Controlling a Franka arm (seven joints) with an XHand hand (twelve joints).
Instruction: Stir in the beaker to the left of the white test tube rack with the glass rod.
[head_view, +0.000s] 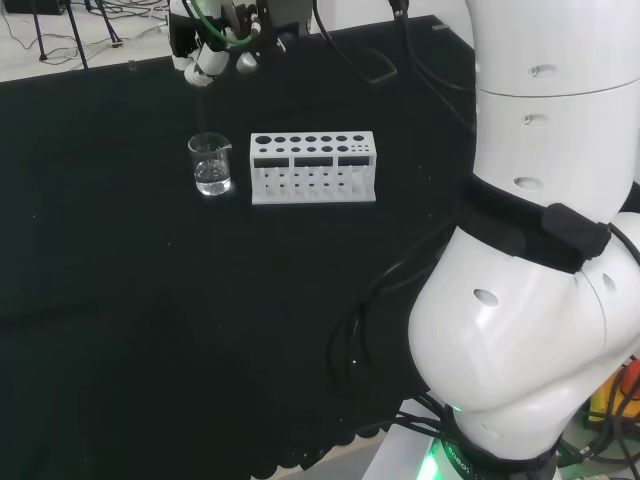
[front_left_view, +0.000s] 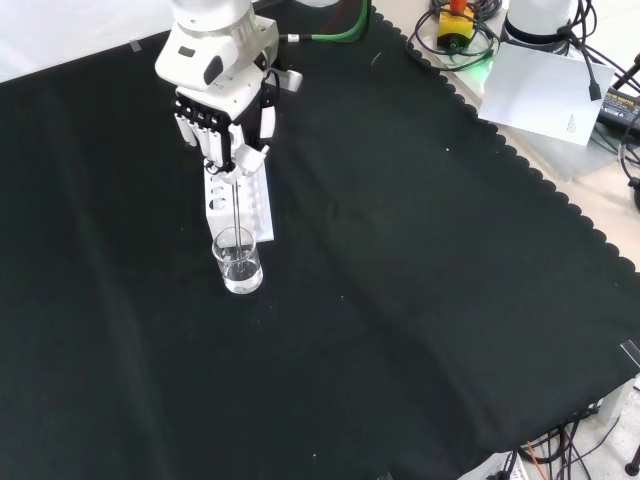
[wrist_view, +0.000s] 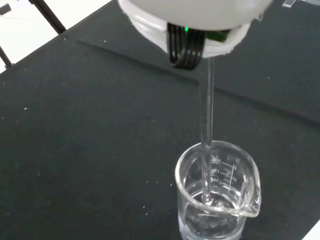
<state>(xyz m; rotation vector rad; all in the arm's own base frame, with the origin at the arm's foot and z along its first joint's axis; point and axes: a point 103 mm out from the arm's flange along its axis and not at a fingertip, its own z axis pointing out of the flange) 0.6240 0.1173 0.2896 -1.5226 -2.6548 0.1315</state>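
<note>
One beaker (head_view: 211, 164) stands on the black cloth (head_view: 150, 330), just left of the rack (head_view: 313, 167) in the head view and in front of it in the front view. It is clear glass, a short cylinder with a pouring lip and printed marks on its wall, and it holds a little clear liquid at the bottom. One rod (wrist_view: 206, 145), thin, straight and of clear glass, hangs nearly upright with its lower end inside the beaker, down in the liquid in the wrist view. The one rack is white, a long box with round holes in its top and smaller ones along its side. The hand (front_left_view: 222, 130) is above the beaker, fingers (front_left_view: 200, 135) curled downward and clamped on the rod's upper end.
</note>
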